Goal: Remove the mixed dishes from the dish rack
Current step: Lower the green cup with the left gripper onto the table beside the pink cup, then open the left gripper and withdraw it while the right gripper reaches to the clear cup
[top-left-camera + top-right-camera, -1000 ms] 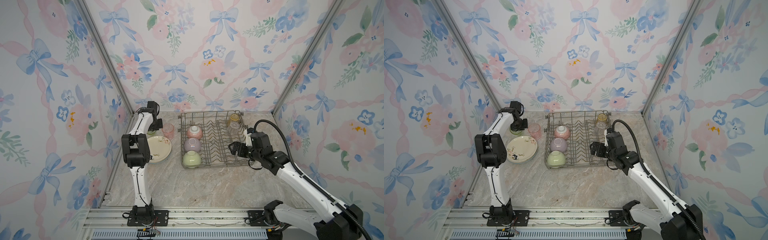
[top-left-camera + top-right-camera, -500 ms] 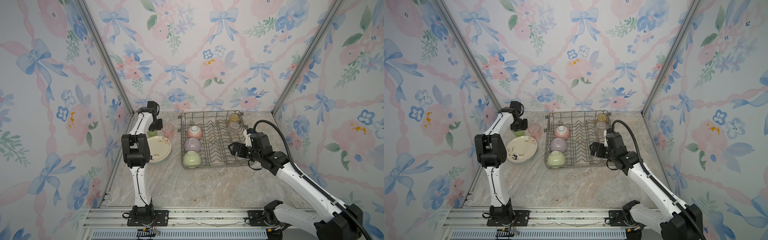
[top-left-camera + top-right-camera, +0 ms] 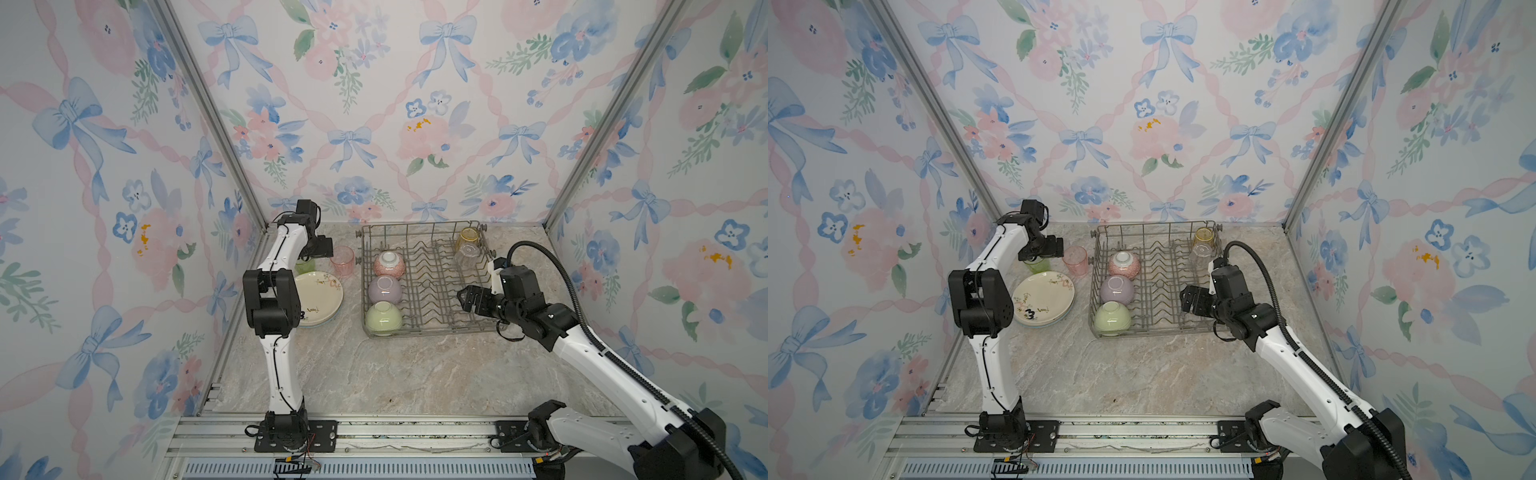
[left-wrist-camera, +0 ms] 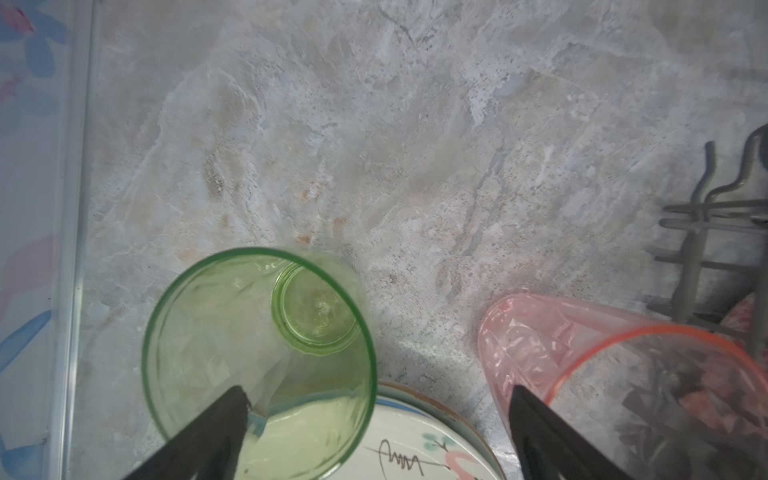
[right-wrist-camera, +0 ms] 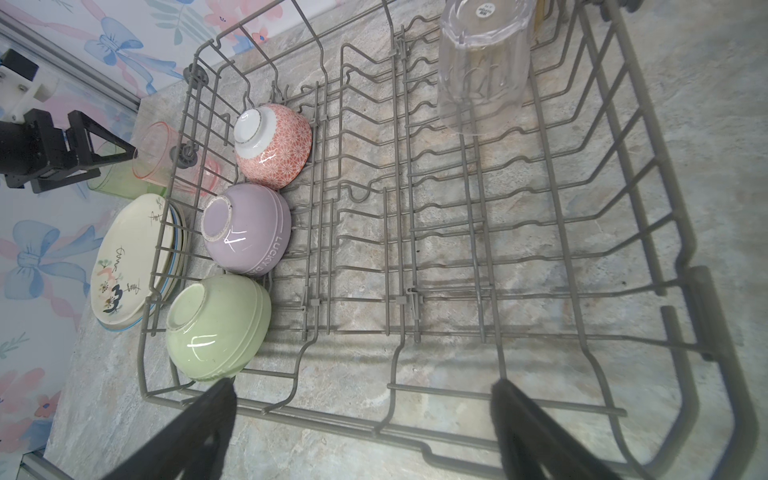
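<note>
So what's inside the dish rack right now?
Inside the dish rack: a pink bowl, lilac bowl and green bowl, upturned in a row, plus an upside-down clear tumbler with a yellow tumbler just behind. Anything beneath the bowls is covered.

Cell backdrop: marble-look top, floral walls, alu frame.
Beige-grey veined marble-pattern tabletop [image 3: 415, 374] forms the cell floor; up close in left wrist view [image 4: 415, 145] it shows faint orange specks. Wallpaper w/ blue bows, pink ribbons & flowers covers the back wall panel [image 3: 374, 104], left wall panel [image 3: 83, 208] & right wall panel [image 3: 706, 208]. Slanted silver aluminium corner posts, left [image 3: 212, 112] & right [image 3: 615, 112], meet the top's far corners. Near edge: silver slotted aluminium rail [image 3: 415, 436], w/ ribbed blue-grey grille strip [image 3: 415, 469] just below.
</note>
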Available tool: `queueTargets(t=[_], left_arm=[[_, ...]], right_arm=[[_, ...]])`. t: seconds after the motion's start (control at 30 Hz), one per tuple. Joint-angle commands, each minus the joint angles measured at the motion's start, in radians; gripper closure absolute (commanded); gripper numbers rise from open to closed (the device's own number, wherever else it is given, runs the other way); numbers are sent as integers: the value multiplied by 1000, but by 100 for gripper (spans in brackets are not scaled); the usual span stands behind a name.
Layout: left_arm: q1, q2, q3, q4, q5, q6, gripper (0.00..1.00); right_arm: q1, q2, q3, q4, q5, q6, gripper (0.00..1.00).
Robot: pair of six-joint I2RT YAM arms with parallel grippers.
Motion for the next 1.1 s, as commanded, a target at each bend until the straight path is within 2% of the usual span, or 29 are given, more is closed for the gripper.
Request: queueTargets(t=[0.0, 0.33, 0.53, 0.63, 0.9, 1.07], left_arm=[[-15, -97, 14, -3, -20, -15, 2], [-61, -271, -102, 0, -38, -68, 2], [-159, -417, -202, 35, -30, -88, 2], [-229, -540, -351, 106, -44, -87, 2], [-349, -959, -799, 397, -18, -199, 2], [-412, -1122, -973, 513, 6, -270, 2]], right_arm=[[12, 33, 17, 11, 17, -20, 3], [-9, 152, 92, 37, 72, -67, 3], [-57, 312, 212, 42, 65, -123, 3], [-76, 398, 284, 28, 99, -147, 3], [-127, 694, 500, 29, 127, -193, 3], [-126, 810, 610, -3, 218, -203, 1]])
